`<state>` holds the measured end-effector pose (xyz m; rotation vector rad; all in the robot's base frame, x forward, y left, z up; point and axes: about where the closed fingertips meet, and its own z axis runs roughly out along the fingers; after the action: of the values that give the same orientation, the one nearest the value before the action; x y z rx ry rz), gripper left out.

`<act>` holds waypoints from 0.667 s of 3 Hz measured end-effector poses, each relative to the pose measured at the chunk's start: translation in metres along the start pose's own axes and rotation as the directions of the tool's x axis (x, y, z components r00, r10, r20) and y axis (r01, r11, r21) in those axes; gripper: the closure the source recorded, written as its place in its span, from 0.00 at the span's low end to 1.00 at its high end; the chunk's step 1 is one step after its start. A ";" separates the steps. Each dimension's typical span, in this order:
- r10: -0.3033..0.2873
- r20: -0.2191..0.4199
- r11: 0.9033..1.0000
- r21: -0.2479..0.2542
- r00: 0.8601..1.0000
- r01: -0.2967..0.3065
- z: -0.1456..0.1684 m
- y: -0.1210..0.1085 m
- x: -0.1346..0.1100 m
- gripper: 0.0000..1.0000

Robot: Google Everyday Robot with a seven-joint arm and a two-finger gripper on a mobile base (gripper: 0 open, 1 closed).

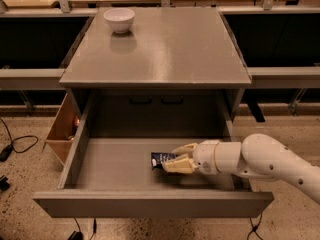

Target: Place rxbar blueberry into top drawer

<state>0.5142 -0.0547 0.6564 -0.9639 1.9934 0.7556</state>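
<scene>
Rxbar blueberry [159,159] is seen inside the top drawer [150,205], low over the drawer floor, a little right of the middle and nearer the front panel than the back wall. Its dark wrapper with a pale patch is turned toward the left, and its right end is hidden between the tan fingers [184,148]. Whether the bar is touching the drawer floor cannot be told.

The gripper [170,160] is opening around the bar, with one finger above it and one below. The gripper is reached in from the right, over the drawer's right side wall, and is carried on a white arm [265,159] that runs off toward the lower right corner.

The drawer is pulled fully out from the grey cabinet [160,49], and its plain front panel is nearest the camera. On the cabinet top, at the far left corner, a white bowl [119,19] is set upright, well apart from the bar. A tan wooden box [61,131] is placed just beside the drawer's left wall. Black cables [15,145] are laid on the speckled floor at the left.
</scene>
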 end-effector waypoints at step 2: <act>0.000 0.000 1.000 0.000 1.000 0.000 0.000 0.000 0.000 0.33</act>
<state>0.5142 -0.0547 0.6564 -0.9639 1.9934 0.7556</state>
